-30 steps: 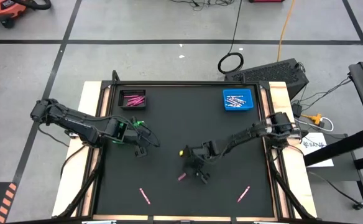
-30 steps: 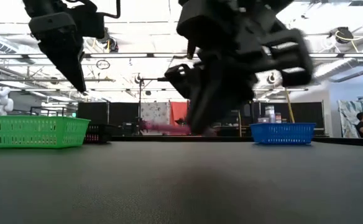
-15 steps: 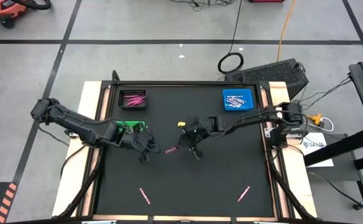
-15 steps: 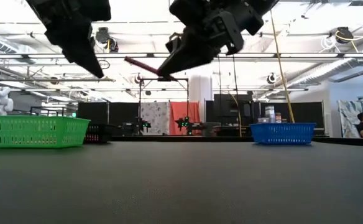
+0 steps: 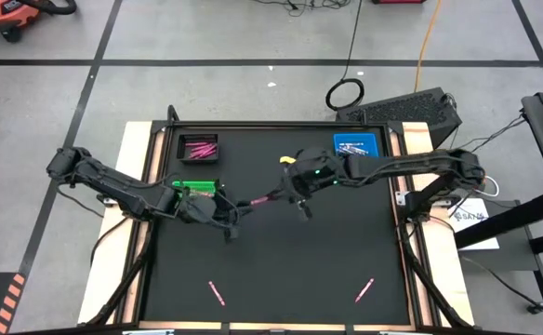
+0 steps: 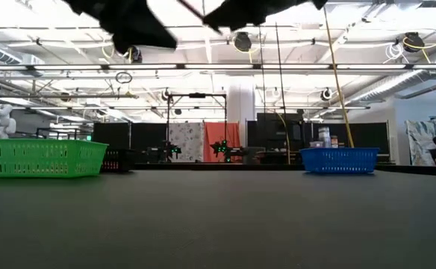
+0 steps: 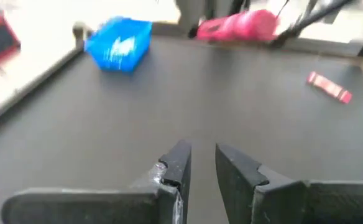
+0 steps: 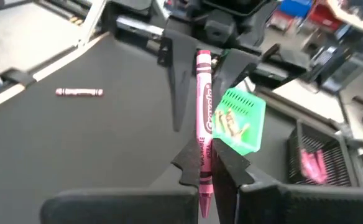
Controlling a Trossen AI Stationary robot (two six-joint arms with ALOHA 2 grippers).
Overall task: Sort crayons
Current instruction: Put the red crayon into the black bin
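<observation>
From above, a black tray (image 5: 198, 148) of pink crayons, a green tray (image 5: 195, 189) and a blue tray (image 5: 356, 149) are seen on the black table (image 5: 346, 242); loose crayons (image 5: 217, 293) lie near the 6 o'clock edge. The right gripper (image 5: 290, 191) is clamped on a pink crayon (image 5: 265, 199) pointing toward 8 o'clock at the left gripper (image 5: 231, 223), whose fingers are parted.

At table height, a green basket (image 6: 42, 158) and blue basket (image 6: 340, 160) are shown before a workshop hall.

Past the left wrist, parted fingers (image 7: 175, 168) are empty.

Past the right wrist, the crayon (image 8: 204, 134) is pinched upright.
</observation>
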